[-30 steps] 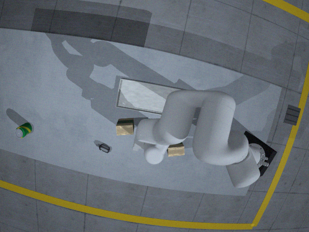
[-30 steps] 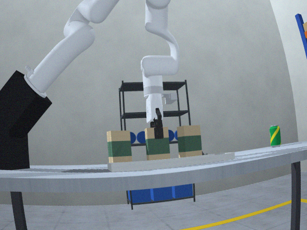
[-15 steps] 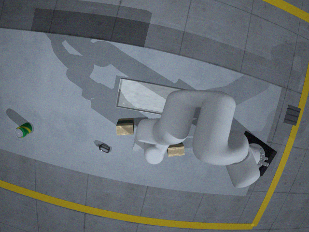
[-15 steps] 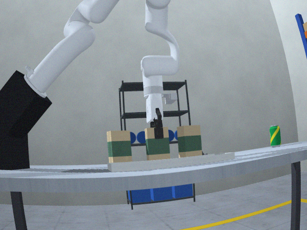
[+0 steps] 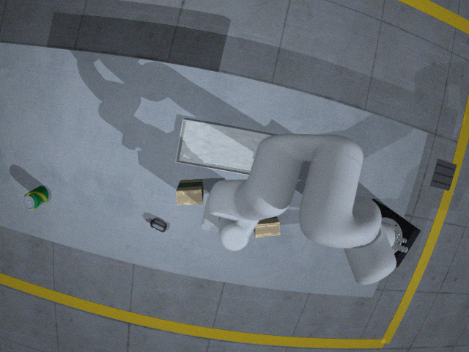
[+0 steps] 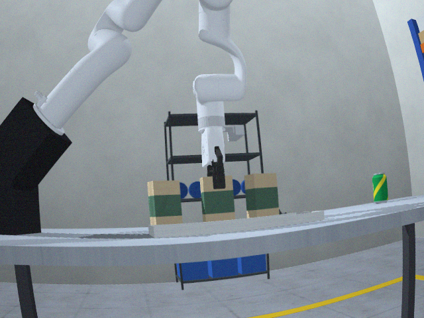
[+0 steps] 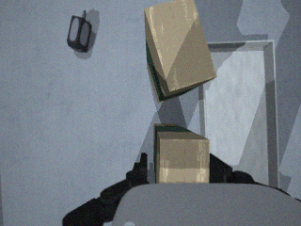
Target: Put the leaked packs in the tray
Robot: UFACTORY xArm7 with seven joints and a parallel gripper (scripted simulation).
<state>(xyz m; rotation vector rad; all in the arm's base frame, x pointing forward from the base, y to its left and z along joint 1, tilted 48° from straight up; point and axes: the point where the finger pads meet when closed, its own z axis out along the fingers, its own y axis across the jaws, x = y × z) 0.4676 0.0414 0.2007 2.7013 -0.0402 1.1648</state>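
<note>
Three tan coffee packs with green bands stand upright in a row in the exterior view: left [image 6: 164, 202], middle [image 6: 217, 201] and right [image 6: 262, 195]. My gripper [image 6: 216, 179] is open and reaches down over the top of the middle pack. In the wrist view its fingers stand on either side of that pack [image 7: 182, 157], with a second pack [image 7: 179, 47] beyond it. The flat grey tray [image 5: 215, 145] lies next to the row and holds nothing I can see. From above, two packs [image 5: 189, 192] [image 5: 267, 227] show; the arm hides the middle one.
A green can [image 5: 37, 196] stands far off at the table's end. A small dark object [image 5: 158, 224] lies near the packs on the side away from the tray. A black shelf rack [image 6: 212, 150] stands behind the table.
</note>
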